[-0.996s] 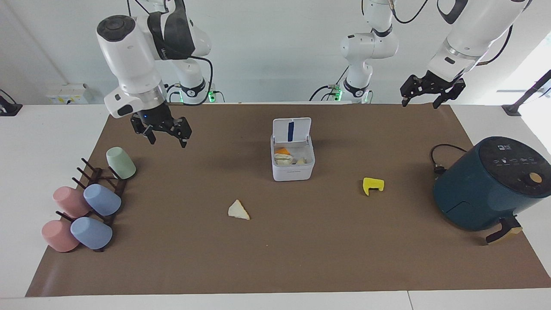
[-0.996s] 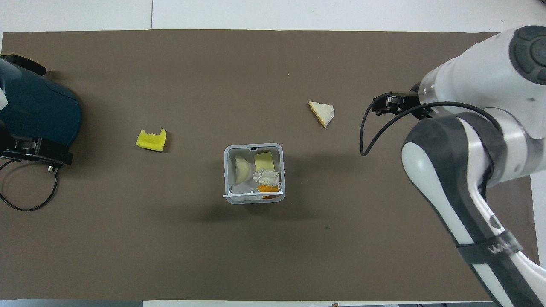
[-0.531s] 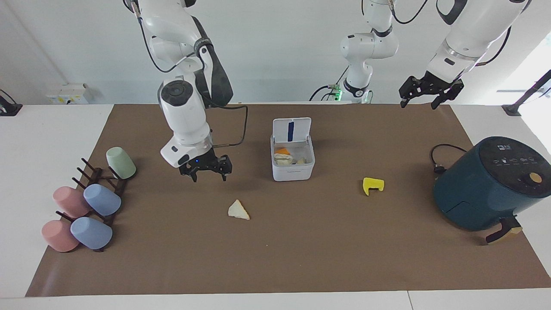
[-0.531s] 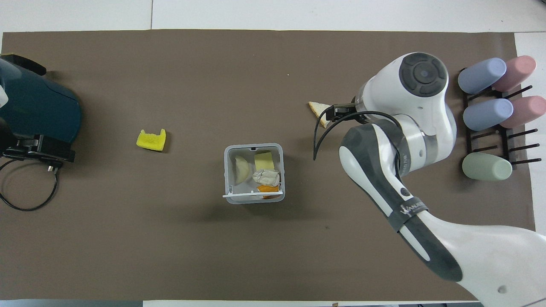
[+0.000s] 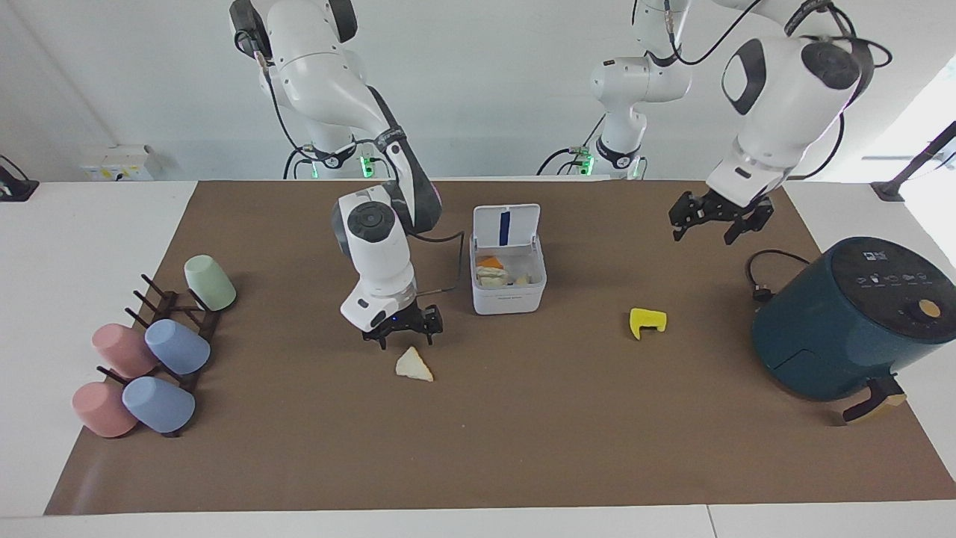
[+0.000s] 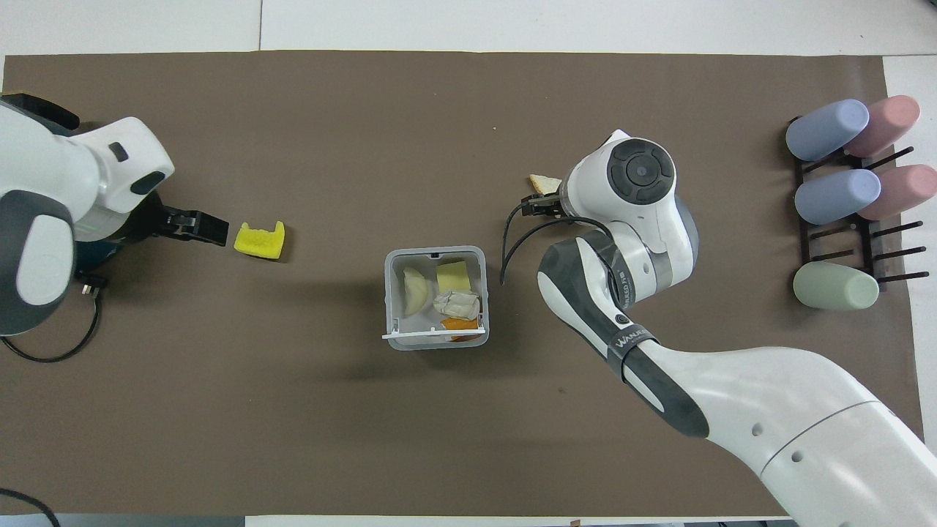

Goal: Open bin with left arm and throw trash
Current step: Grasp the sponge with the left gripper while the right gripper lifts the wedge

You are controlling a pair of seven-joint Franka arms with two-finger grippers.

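Since a second ago, your right gripper has been swinging down from up by the cups, and now it is hanging low, just over the cream wedge, with its claw spread wide and gripping nothing. Your left gripper has also been coming down from the table's edge, and now it is hanging over the mat, claw spread wide too, carrying nothing. Look at the facing view like a clock with the bin in the middle. The bin is sitting on the brown mat with its lid standing up at twelve o'clock, so it is already open. Scraps are lying inside it: an off-white wrinkled piece, a pale yellow block, a pale curved piece and something orange. The cream wedge is lying at about seven o'clock from the bin, and the right gripper is hanging just above it, not touching it. The yellow chunk is lying at about four o'clock. The left gripper is at about two o'clock, well apart from the chunk. The teal air fryer is sitting out at three o'clock, and the pastel cups on their rack are waiting at about eight o'clock.
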